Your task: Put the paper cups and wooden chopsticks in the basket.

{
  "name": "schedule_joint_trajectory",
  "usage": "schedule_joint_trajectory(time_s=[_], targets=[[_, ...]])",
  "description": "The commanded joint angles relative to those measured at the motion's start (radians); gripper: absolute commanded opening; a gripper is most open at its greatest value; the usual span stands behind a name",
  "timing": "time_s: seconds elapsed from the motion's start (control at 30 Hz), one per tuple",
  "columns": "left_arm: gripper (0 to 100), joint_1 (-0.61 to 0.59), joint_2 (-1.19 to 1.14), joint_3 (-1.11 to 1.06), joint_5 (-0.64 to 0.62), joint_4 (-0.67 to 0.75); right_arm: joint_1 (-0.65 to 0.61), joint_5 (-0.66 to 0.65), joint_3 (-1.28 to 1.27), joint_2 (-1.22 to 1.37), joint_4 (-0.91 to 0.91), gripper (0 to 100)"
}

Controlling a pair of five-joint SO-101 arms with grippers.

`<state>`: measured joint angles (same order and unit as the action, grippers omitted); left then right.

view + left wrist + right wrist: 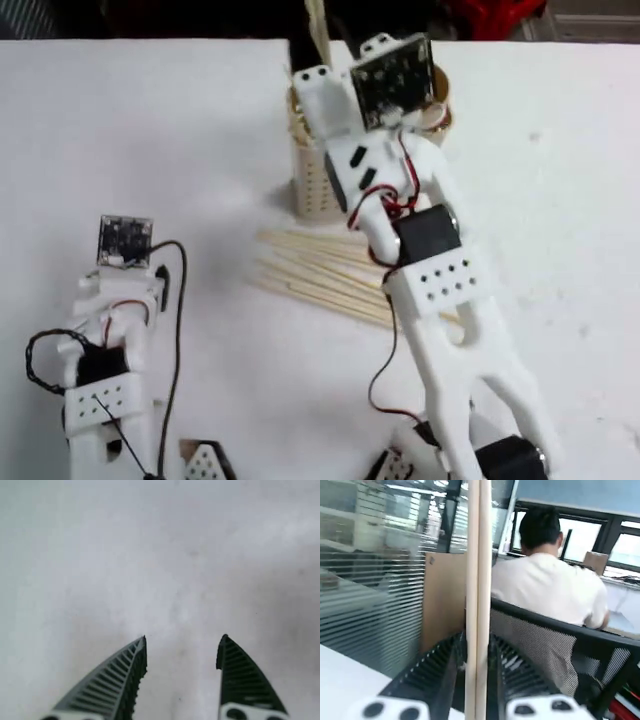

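Note:
My right gripper [477,641] is shut on a pair of wooden chopsticks [478,555] that stand upright between its fingers. In the high view it [320,72] hangs over the white perforated basket [312,195], and the held chopsticks [318,28] stick up past the table's far edge. More stick ends [297,118] show inside the basket. Several loose chopsticks [315,275] lie on the table in front of the basket, partly under the right arm. A brown-rimmed paper cup [441,108] peeks out behind that arm. My left gripper [184,638] is open above bare table.
The white table [160,130] has free room at the left and far right. The left arm [112,310] rests at the front left with its black cable looping beside it. The right arm crosses the table's middle.

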<state>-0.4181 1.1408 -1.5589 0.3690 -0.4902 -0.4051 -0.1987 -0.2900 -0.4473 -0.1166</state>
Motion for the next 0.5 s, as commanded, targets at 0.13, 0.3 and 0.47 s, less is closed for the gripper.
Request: schedule_joint_trajectory(time_s=[0.13,0.3,0.47], targets=[[23,0.016,0.013,0.008,0.009,0.025,0.073,0.009,-0.359,-0.056,0.274,1.5],[23,0.016,0.013,0.008,0.009,0.025,0.093,0.009,-0.434,-0.065,0.275,8.5],[23,0.016,0.013,0.008,0.009,0.025,0.101,0.002,-0.431,-0.077,0.189,18.7]])
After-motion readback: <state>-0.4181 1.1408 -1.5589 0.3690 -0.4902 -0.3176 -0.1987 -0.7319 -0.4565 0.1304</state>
